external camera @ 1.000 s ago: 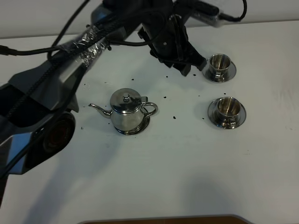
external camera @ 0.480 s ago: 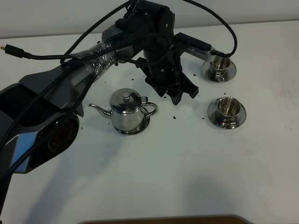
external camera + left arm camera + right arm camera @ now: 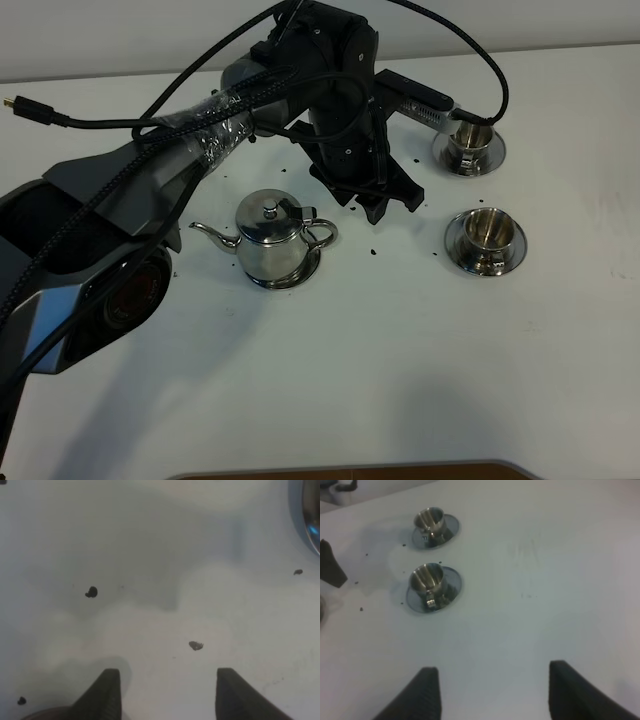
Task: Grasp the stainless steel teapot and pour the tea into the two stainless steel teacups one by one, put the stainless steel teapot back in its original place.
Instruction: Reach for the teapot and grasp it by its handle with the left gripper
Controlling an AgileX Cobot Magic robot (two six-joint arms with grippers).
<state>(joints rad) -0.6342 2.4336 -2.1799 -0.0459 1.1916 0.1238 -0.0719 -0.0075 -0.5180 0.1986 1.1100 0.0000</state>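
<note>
The stainless steel teapot (image 3: 270, 235) stands upright on its round saucer (image 3: 302, 274) left of the table's middle, its spout pointing left and its handle right. The two stainless steel teacups sit on saucers at the right, the far cup (image 3: 468, 138) behind the near cup (image 3: 487, 232). My left gripper (image 3: 385, 205) hangs open and empty over bare table between the teapot's handle and the cups, touching neither. Its fingers (image 3: 107, 692) frame only white table. The right gripper (image 3: 495, 695) is open and empty, well back from both cups (image 3: 427, 580) (image 3: 430, 519).
Dark tea-leaf specks (image 3: 373, 252) lie scattered around the teapot and the cups. A shiny steel rim (image 3: 311, 525) shows at the edge of the left wrist view. The left arm's black cables (image 3: 200, 60) arch over the back left of the white table (image 3: 400, 380).
The left gripper has swung from beside the far cup toward the front and left, ending between the teapot's handle and the near cup. It has hardly moved in the last half second.
</note>
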